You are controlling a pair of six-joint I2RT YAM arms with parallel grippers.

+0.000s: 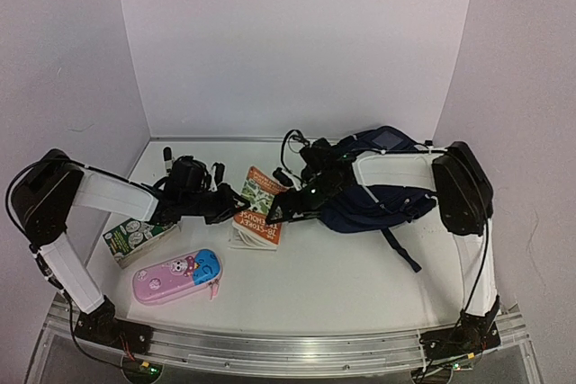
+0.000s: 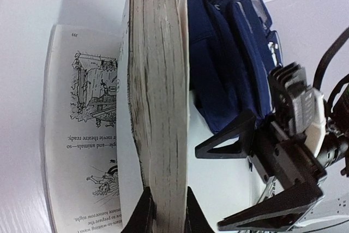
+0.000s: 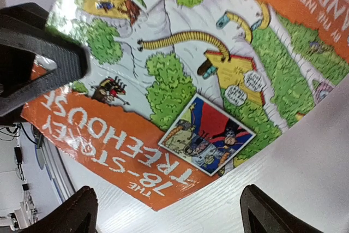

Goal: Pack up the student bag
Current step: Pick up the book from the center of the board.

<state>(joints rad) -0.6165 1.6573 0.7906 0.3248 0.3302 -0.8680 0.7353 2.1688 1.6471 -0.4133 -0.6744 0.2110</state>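
Your table (image 1: 342, 285) is white, with white walls (image 1: 297, 42) round it. The bag (image 1: 382, 197) lies at the back on the right. Near it is a book (image 1: 256, 213), partly open. Your left gripper (image 2: 169, 214) pinches its pages. Your right gripper (image 3: 170, 211) hangs over the cover, jaws wide apart. A pink pencil case (image 1: 175, 276) lies nearer you.

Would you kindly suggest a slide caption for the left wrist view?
Left claw pinches a thick paperback by its pages; navy backpack and open right claw beyond.

The navy student bag (image 1: 364, 210) (one dark strap trailing nearward) lies slumped flat, back right.
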